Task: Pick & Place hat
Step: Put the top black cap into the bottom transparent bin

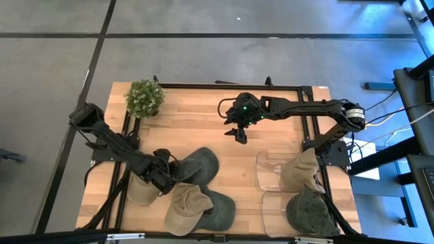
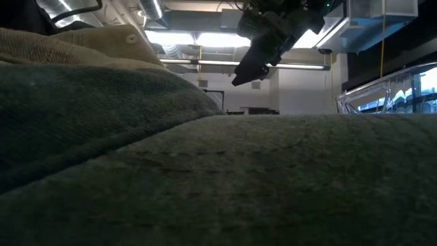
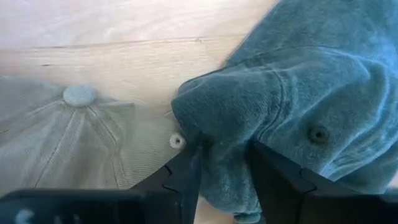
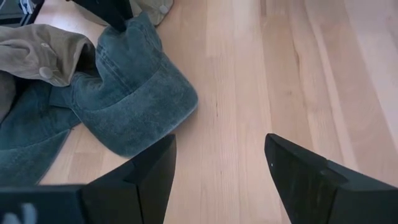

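- Where the left gripper (image 3: 225, 177) has its two dark fingers (image 3: 186, 177) drawing together, we see a fold of the dark green hat (image 3: 298, 93) between them, so the jaws are closing on the cloth at the hat's edge.
- Just beside that fold lies a tan hat (image 3: 74, 134), its top button facing up, on the wooden table (image 3: 124, 31).
- From above, we find the left gripper (image 1: 165, 177) low at the table's front left, with the dark green hat (image 1: 198, 165) spreading away from it toward the middle.
- Another tan hat (image 1: 184, 207) lies over a further green hat (image 1: 218, 210) just in front.
- The right gripper (image 1: 239, 133) hangs above the bare middle of the table, its jaws spread wide and holding nothing.
- At the right side, two clear trays (image 1: 268, 173) each hold a hat.
- A small potted plant (image 1: 144, 97) stands at the far left corner.
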Motion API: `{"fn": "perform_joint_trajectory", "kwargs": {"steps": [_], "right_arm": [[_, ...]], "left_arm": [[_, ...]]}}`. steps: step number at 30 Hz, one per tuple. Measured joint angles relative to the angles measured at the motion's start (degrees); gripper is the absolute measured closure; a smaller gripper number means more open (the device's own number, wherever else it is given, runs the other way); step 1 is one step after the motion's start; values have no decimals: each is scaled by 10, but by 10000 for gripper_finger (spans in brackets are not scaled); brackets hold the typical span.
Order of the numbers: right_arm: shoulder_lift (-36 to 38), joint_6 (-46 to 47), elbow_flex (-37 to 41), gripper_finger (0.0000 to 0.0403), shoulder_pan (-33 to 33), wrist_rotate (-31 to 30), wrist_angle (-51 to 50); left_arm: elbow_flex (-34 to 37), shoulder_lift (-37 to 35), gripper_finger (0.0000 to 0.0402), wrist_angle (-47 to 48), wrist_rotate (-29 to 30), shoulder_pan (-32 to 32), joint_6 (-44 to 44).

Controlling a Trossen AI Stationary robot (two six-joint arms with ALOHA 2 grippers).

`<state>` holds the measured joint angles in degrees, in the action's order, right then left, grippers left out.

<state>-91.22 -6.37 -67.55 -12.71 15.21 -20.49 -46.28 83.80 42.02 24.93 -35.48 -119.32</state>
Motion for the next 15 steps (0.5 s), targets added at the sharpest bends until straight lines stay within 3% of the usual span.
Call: {"fn": "perform_joint_trajectory", "kwargs": {"steps": [9, 15], "right_arm": [[0, 0, 0, 157, 0, 0, 2], [0, 0, 0, 157, 0, 0, 2]], "left_arm": [[0, -8, 391, 0, 0, 0, 21], [-2, -9, 398, 2, 22, 0, 25]]}}
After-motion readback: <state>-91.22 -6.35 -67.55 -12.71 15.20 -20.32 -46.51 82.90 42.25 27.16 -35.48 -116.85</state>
